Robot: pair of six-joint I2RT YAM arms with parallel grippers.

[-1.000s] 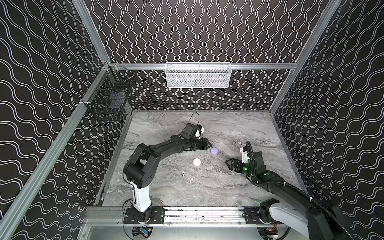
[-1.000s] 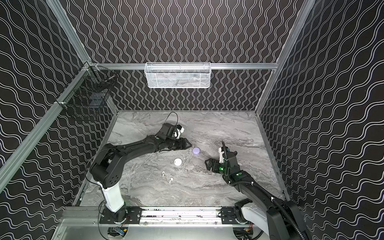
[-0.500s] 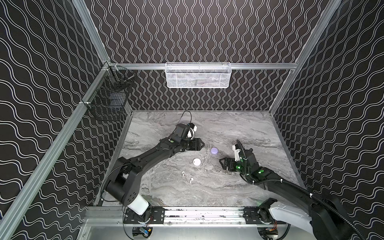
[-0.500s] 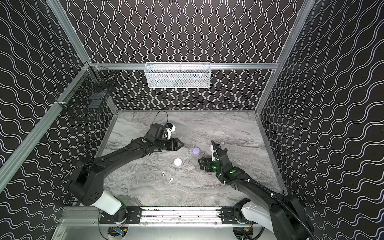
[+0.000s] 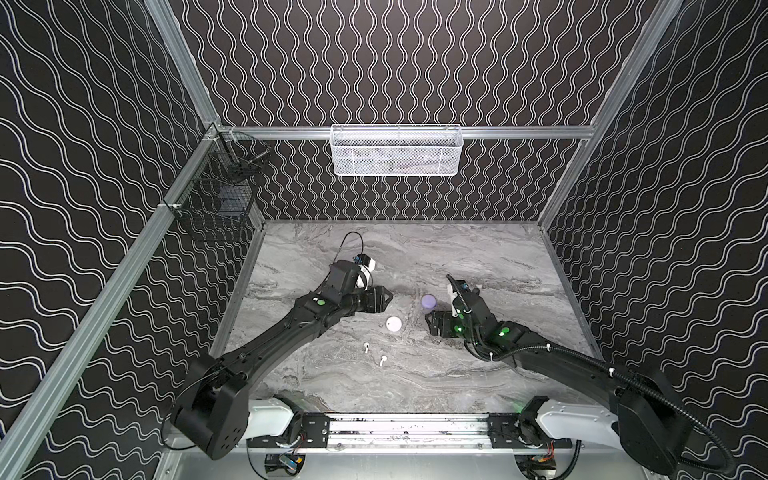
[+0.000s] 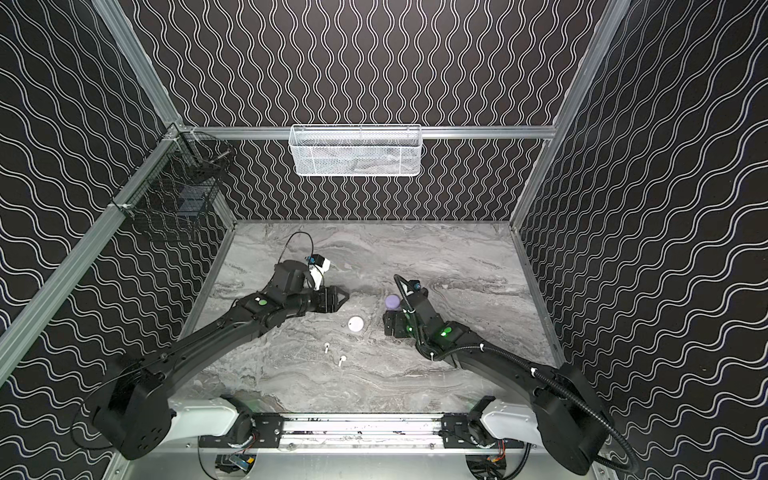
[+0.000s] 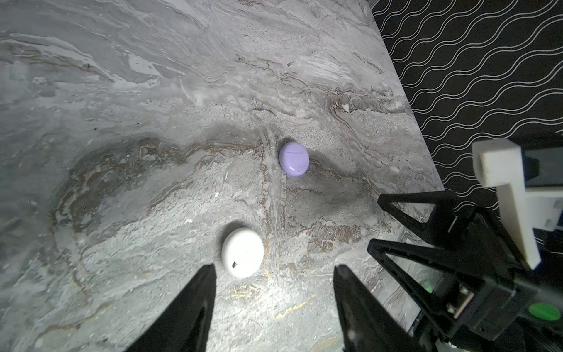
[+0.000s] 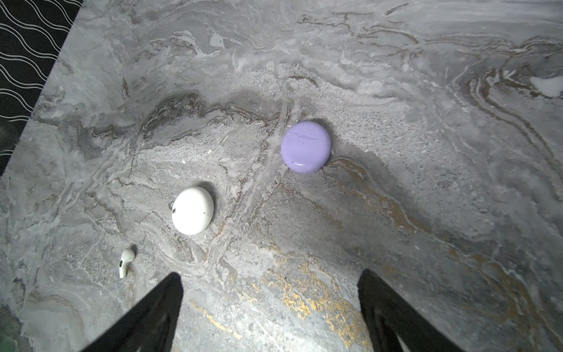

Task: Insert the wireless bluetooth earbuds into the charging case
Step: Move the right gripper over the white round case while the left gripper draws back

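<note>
1. The left claw (image 7: 275, 271) is spread and empty, at 9 o'clock of the lilac case (image 5: 428, 301). The right claw (image 8: 270, 274) gapes wide, also empty, at 3 o'clock of the white case (image 5: 393, 323).
2. Both cases lie shut on the tabletop (image 5: 457, 257), the white one at 7 o'clock of the lilac one.
3. The white earbuds (image 5: 366, 346) lie loose at 7 o'clock of the white case. No lilac earbuds show. By this, opening the cases and inserting the earbuds are both left to do.
4. Since a second ago, the left claw has drawn back toward 9 o'clock, away from the lilac case. The right claw has advanced toward 9 o'clock. Cases and earbuds lie unmoved.
</note>
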